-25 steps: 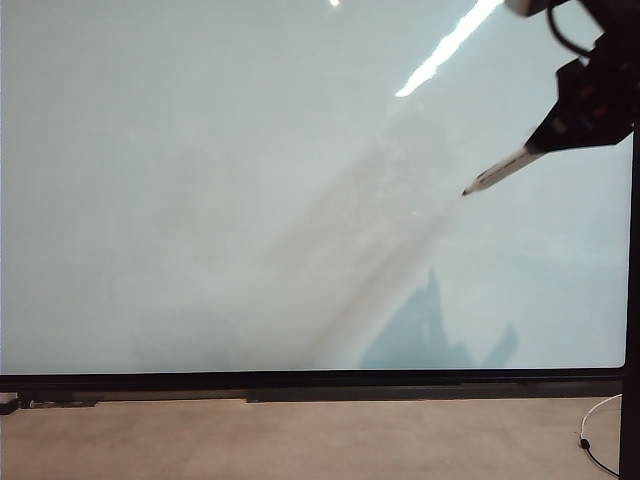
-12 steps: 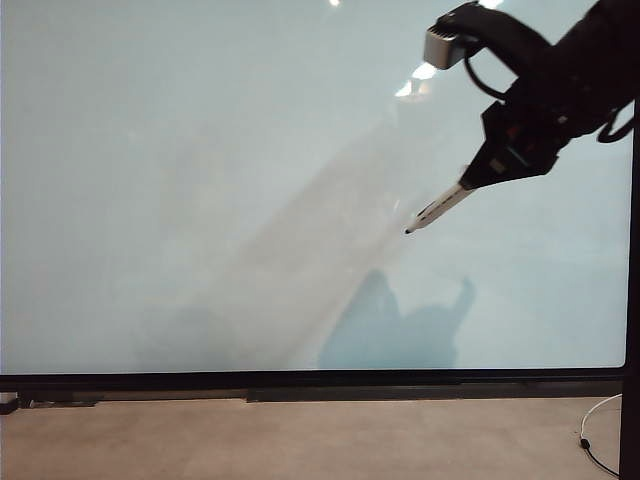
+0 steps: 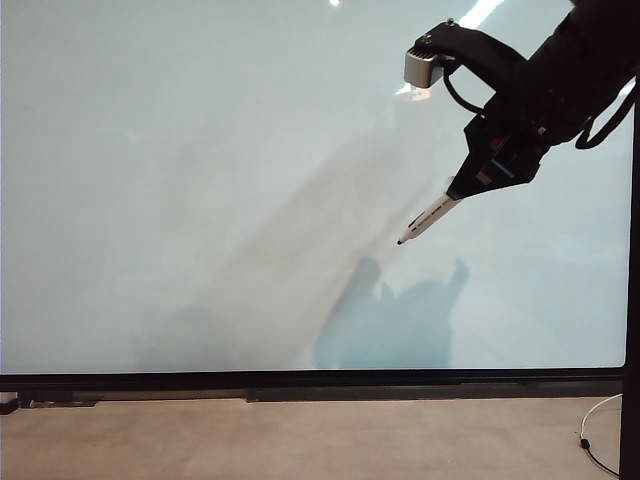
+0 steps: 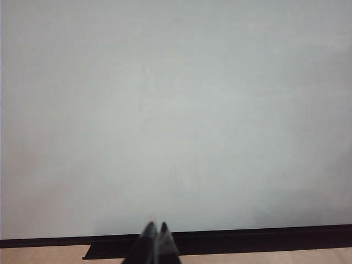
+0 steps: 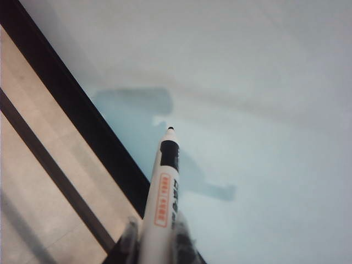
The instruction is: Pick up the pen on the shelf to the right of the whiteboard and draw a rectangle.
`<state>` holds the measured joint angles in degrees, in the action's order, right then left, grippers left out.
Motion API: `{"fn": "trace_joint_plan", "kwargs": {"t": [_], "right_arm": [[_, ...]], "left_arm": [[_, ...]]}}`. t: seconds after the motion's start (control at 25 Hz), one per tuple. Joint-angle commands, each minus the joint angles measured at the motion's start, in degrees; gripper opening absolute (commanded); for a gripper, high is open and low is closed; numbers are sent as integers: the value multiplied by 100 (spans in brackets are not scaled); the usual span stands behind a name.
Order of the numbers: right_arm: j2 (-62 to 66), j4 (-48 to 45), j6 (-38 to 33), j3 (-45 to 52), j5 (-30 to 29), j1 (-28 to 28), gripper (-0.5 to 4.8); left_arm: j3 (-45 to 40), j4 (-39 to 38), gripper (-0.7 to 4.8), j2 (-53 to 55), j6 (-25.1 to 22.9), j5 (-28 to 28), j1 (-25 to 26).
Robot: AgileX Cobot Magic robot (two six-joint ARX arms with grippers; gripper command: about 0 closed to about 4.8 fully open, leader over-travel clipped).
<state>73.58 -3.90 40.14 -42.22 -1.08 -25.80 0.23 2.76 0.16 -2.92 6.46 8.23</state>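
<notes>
1. Across nearly the whole exterior view: the whiteboard (image 3: 200,200), glossy white, thin black frame along its lower and right edges. Ceiling-light glare shows at the upper right. A faint greyish smear runs diagonally across the middle. No drawn line visible on it.
2. Below the board: a beige surface (image 3: 300,440) with a thin white cable (image 3: 598,420) looped at its right end.
3. Upper right of the exterior view: the right arm (image 3: 570,70), black, reaching in from the corner, with a small grey camera block (image 3: 423,66) on its wrist and a dark cable looped beside it.
4. Lower on the board, under the arm: a blue-grey shadow (image 3: 390,320) of arm and pen.
5. Right gripper (image 3: 470,180): points down and to the left over the board's right half. Jaws clenched on the pen's rear end; confirmed in the right wrist view, right gripper (image 5: 155,239), one finger either side of the barrel.
6. The pen (image 3: 428,216) (image 5: 163,192): slim white barrel, black band near the front, dark tip, orange print on the side. It sticks out of the jaws tilted, tip lowest and aimed at the board. Cannot tell whether the tip touches the board.
7. Left gripper (image 4: 155,242): only its dark fingertips show in the left wrist view, at the board's lower frame (image 4: 247,239). Jaws pressed together, grasping nothing. Not seen in the exterior view.
</notes>
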Motion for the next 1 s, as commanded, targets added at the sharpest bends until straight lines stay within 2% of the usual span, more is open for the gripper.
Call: {"fn": "trace_joint_plan", "kwargs": {"t": [0.04, 1.0], "right_arm": [[42, -81, 39, -31, 11, -4, -6], [433, -319, -2, -413, 380, 9, -6]], "left_arm": [[15, 72, -4, 2, 17, 24, 0], [15, 70, -5, 2, 17, 24, 0]]}}
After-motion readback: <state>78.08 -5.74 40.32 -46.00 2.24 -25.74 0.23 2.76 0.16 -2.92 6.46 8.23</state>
